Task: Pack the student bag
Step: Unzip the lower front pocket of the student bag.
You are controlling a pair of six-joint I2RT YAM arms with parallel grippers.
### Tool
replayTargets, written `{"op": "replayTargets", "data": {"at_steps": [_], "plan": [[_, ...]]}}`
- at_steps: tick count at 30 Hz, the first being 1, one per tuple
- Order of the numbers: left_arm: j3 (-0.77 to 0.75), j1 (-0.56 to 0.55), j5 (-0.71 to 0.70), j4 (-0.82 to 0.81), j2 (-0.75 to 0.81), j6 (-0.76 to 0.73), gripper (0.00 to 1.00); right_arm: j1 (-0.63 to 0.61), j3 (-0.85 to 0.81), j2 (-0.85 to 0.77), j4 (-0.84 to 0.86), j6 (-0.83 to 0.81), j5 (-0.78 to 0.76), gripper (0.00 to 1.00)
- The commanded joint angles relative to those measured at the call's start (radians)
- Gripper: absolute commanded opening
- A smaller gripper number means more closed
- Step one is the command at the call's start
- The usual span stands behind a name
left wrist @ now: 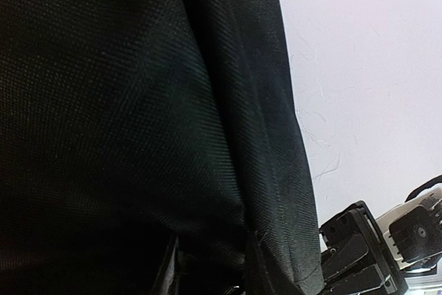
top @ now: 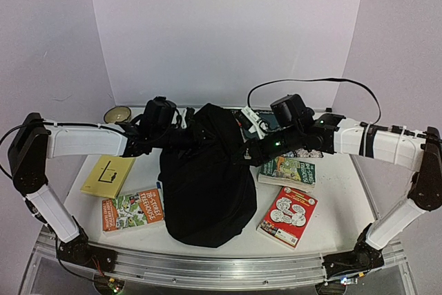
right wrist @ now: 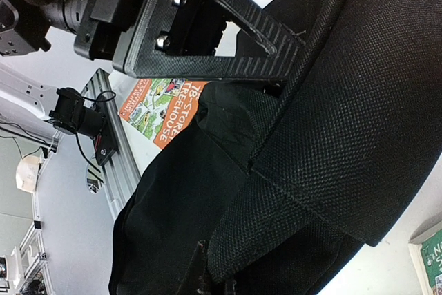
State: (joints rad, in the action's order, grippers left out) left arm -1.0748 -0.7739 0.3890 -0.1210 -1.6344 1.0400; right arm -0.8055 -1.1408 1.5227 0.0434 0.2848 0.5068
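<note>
The student bag [top: 207, 184] is a large black fabric backpack standing in the middle of the table, and its top is held up between both arms. My left gripper [top: 185, 135] is at the bag's upper left. In the left wrist view, black fabric [left wrist: 138, 115] fills the frame and a fold lies between the two dark fingers [left wrist: 169, 271]; whether they clamp it is too dark to tell. My right gripper [top: 243, 151] is at the bag's upper right, shut on an edge of the bag's fabric [right wrist: 290, 191] low in the right wrist view.
A yellow book [top: 108, 175] and an orange book [top: 132, 210] lie left of the bag. A green book [top: 289, 170] and a red book [top: 288, 215] lie right of it. Another book [top: 250, 119] sits behind the bag, and a bowl [top: 117, 113] at the back left.
</note>
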Motion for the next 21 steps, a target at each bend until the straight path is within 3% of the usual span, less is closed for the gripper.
{"op": "replayTargets", "data": {"at_steps": [1,12,21], "plan": [[-0.015,-0.013,-0.002,-0.047,0.025,0.017,0.29,-0.001,-0.049,-0.002,0.034,-0.020,0.013,0.00],[0.030,-0.013,-0.039,-0.049,0.054,0.016,0.01,-0.002,-0.042,-0.018,0.038,-0.021,-0.015,0.00],[0.109,-0.012,-0.151,-0.025,0.130,-0.031,0.00,-0.001,-0.002,-0.088,0.036,-0.030,-0.146,0.00]]}}
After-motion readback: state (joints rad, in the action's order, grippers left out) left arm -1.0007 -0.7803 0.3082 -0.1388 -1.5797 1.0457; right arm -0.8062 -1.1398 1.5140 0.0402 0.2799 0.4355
